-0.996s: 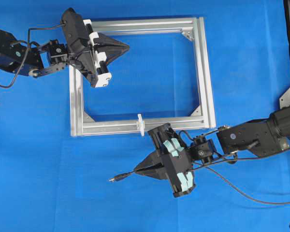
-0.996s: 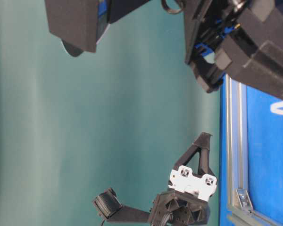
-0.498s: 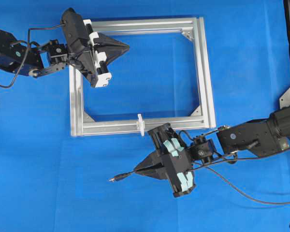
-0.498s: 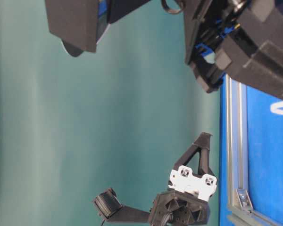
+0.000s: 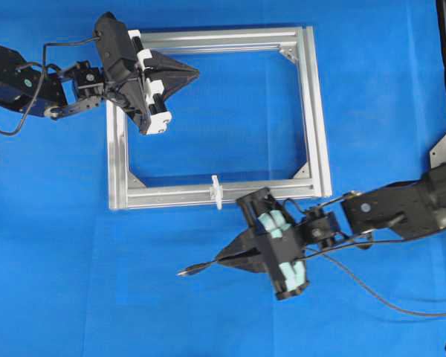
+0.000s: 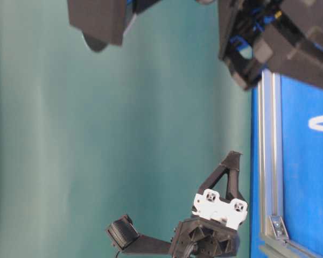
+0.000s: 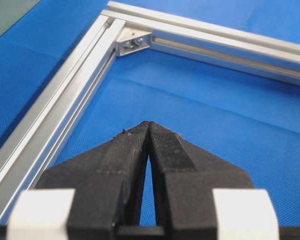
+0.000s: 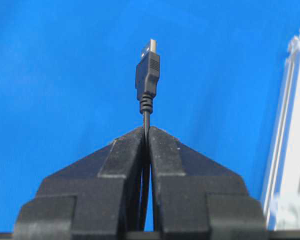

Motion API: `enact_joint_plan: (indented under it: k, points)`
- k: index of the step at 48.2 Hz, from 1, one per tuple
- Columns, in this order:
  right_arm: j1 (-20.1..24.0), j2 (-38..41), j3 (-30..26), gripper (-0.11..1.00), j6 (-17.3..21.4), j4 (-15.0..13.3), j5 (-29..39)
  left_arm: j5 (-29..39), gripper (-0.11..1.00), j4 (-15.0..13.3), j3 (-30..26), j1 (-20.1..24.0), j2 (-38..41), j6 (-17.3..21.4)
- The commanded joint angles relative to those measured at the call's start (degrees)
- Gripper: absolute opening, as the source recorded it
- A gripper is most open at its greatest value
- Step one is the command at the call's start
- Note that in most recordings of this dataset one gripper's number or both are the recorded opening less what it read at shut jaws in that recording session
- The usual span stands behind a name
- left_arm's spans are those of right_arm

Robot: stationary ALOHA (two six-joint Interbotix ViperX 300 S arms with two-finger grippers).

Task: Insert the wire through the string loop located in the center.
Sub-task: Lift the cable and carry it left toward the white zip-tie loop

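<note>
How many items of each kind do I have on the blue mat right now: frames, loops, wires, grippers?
Aluminium frame: 1
String loop: 1
Wire: 1, clamped in the right gripper
Grippers: 2, counting the empty, shut left gripper
Total: 5

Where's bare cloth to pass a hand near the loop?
Free: inside the frame right of the left gripper, and left of the wire plug. Crowded: below the string loop, where the right gripper holds the wire.

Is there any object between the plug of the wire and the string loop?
Nothing visible. The wire's plug juts from the right tool, with only bare blue cloth up to the string loop.
</note>
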Motion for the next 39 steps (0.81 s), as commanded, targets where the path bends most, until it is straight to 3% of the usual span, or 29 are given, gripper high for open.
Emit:
enact_joint_plan:
  k: [1, 21, 39]
  points:
    - [0.1, -3.3, 1.5, -0.02, 0.1, 0.6, -0.4, -0.3, 0.00, 0.2, -0.4, 0.1, -1.8, -0.1]
    - [-0.4, -12.8, 14.1, -0.02, 0.1, 2.7, -0.4, -0.3, 0.00, 0.2, -0.5, 0.0, -1.8, -0.1]
    - [-2.7, -14.0, 15.7, -0.02, 0.1, 3.5, -1.8, -0.3, 0.00, 0.2, -0.4, 0.1, -1.8, -0.1]
